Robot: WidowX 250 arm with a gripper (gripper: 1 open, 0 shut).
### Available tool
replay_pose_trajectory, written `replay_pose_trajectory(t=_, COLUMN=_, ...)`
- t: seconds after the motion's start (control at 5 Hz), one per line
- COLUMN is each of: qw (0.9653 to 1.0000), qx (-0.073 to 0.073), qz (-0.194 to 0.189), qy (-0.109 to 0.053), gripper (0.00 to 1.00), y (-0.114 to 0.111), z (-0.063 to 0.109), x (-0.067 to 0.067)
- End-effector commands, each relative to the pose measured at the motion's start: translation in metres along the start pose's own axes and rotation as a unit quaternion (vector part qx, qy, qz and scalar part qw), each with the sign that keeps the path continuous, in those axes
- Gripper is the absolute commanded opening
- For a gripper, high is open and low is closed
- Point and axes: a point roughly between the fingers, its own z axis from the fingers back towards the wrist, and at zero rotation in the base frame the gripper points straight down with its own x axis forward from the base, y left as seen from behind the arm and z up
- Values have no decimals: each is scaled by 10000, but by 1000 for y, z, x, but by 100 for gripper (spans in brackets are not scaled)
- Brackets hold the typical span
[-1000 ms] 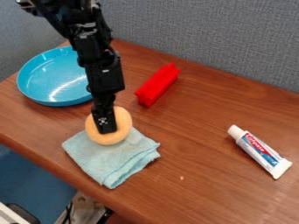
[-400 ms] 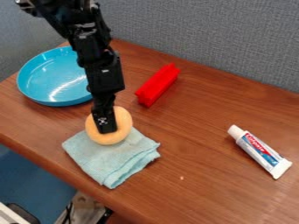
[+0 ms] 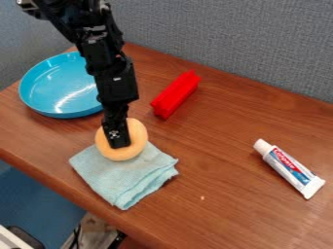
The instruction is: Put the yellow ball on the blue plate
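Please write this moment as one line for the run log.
phase: grasp | end effector: shut on yellow ball, pointing down | ball: on teal cloth | blue plate: empty | step: lift not yet done

A single camera looks down at a slant from above and in front of the bench (image 3: 235, 117), near enough that the wooden top fills most of the view. The bench runs diagonally: its near edge crosses the lower left, its far edge meets a grey wall along the upper right. The arm enters from the top left corner, and no second view overlaps it.
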Motion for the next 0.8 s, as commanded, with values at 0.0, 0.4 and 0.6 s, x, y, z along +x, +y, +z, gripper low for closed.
replay_pose_trajectory(t=0.0, qw=9997, qx=-226, qz=-42, qy=16, gripper=0, y=-4, z=-23, x=-3)
replay_pose_trajectory(t=0.4, qw=9997, qx=-223, qz=-70, qy=-13, gripper=0, y=-4, z=-25, x=-2)
replay_pose_trajectory(t=0.6, qw=9997, qx=-221, qz=-85, qy=-26, gripper=0, y=-3, z=-26, x=-2)
